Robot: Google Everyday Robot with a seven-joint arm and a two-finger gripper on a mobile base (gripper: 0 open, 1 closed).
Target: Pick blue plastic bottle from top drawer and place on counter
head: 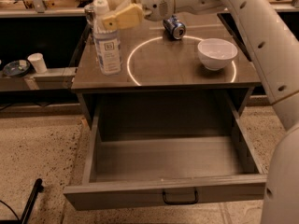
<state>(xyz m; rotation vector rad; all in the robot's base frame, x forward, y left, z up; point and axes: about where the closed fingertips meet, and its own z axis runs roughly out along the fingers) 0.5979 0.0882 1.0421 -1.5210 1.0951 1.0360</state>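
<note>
The blue plastic bottle, clear with a white cap and pale label, stands upright at the left edge of the counter, just left of the white circle. My gripper is shut on the bottle's neck from the right, its tan fingers around the cap end. The bottle's base looks at or just above the counter surface. The top drawer is pulled open below, with a plain grey interior and a black bar handle on its front.
A white bowl sits at the right of the counter and a short blue soda can lies at the back. A lower side shelf on the left holds a white cup and a dark dish. My white arm spans the right side.
</note>
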